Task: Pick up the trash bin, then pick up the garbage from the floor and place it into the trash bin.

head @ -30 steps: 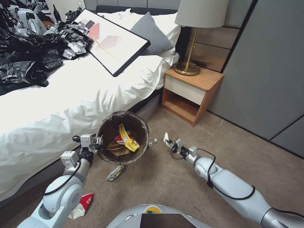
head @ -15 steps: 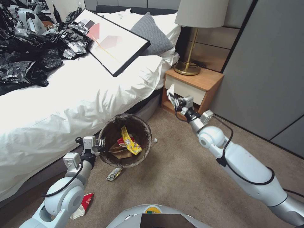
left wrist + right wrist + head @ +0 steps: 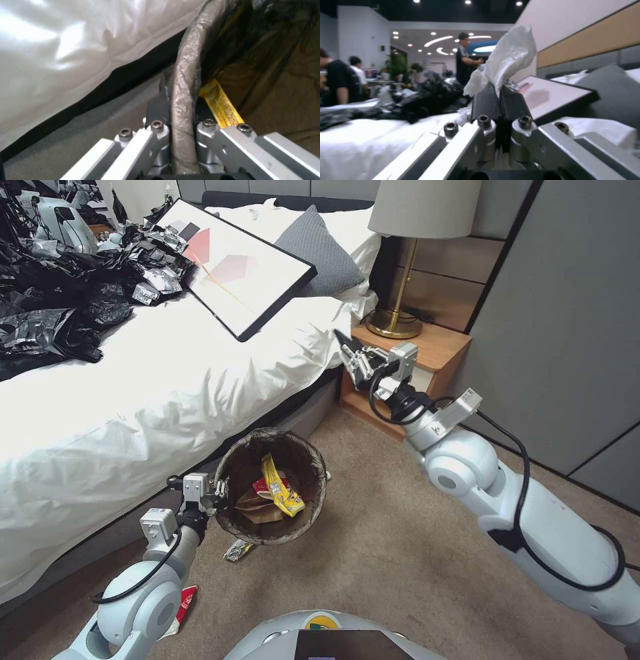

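Note:
The trash bin [image 3: 313, 473], lined with a dark bag, hangs just off the carpet beside the bed. My left gripper [image 3: 217, 491] is shut on its near-left rim [image 3: 182, 100], one finger inside and one outside. Inside lie a yellow wrapper [image 3: 281, 488] [image 3: 221, 106], a red packet [image 3: 265, 488] and a tan paper bag [image 3: 257, 505]. My right gripper [image 3: 351, 359] [image 3: 498, 100] is raised by the bed corner, well above the bin and to its right, shut on a crumpled white tissue [image 3: 506, 57]. More garbage lies on the floor: a wrapper [image 3: 237, 551] and a red-and-white packet [image 3: 180, 607].
The white bed [image 3: 167, 380] runs along the left, carrying black plastic bags [image 3: 60, 300], a framed picture [image 3: 233, 267] and a grey pillow [image 3: 320, 250]. A wooden nightstand [image 3: 427, 350] with a lamp [image 3: 400, 307] stands behind my right gripper. Grey wall panels [image 3: 567, 313] close the right. Open carpet [image 3: 373, 553] lies ahead.
My right arm has risen from near the floor beside the bin up to the bed corner, holding the white tissue. The bin and left gripper have shifted slightly right and nearer.

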### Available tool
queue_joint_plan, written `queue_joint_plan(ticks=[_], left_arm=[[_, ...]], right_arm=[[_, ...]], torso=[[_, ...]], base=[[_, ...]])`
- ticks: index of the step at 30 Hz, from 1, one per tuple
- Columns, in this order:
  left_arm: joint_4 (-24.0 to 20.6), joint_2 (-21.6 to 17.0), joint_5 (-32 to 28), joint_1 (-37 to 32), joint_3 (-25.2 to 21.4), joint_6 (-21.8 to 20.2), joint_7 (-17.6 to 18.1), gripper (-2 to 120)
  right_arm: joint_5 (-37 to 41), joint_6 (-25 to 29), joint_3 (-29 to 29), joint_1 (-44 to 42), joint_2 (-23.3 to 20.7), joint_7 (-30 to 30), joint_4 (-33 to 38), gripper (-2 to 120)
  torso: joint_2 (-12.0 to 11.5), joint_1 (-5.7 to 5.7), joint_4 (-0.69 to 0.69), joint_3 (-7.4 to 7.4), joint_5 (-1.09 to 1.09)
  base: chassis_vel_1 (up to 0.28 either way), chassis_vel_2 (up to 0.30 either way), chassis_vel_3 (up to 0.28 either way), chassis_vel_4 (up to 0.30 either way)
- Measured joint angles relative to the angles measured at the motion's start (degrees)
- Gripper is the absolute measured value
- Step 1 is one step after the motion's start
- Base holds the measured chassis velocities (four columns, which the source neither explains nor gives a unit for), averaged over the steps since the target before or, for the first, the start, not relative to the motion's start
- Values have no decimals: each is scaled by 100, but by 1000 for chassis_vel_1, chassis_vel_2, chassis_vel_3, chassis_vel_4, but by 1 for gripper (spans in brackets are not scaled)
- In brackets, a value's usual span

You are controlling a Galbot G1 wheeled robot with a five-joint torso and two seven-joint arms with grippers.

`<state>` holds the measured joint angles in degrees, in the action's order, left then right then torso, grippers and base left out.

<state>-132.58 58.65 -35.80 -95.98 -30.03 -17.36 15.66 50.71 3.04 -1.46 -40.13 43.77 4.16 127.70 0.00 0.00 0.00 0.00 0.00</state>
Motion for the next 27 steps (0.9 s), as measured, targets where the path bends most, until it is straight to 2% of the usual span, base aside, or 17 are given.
queue_joint_plan(ticks=[3, 13, 27], left_arm=[[-2, -7, 3, 20, 6, -5, 5, 4], [82, -29, -17, 222, 130, -19, 22, 4], [142, -31, -57, 343, 179, -37, 42, 4]], right_arm=[[58, -40, -225, -88, -269, -52, 323, 0], [-130, 38, -1109, -16, -892, -241, 538, 0], [-610, 73, -1773, -224, -1129, -387, 498, 0]], torso=[[0, 0, -1, 0, 0], [0, 0, 0, 0, 0], [0, 0, 0, 0, 0]], base=[[0, 0, 0, 0], [0, 0, 0, 0], [0, 0, 0, 0]])
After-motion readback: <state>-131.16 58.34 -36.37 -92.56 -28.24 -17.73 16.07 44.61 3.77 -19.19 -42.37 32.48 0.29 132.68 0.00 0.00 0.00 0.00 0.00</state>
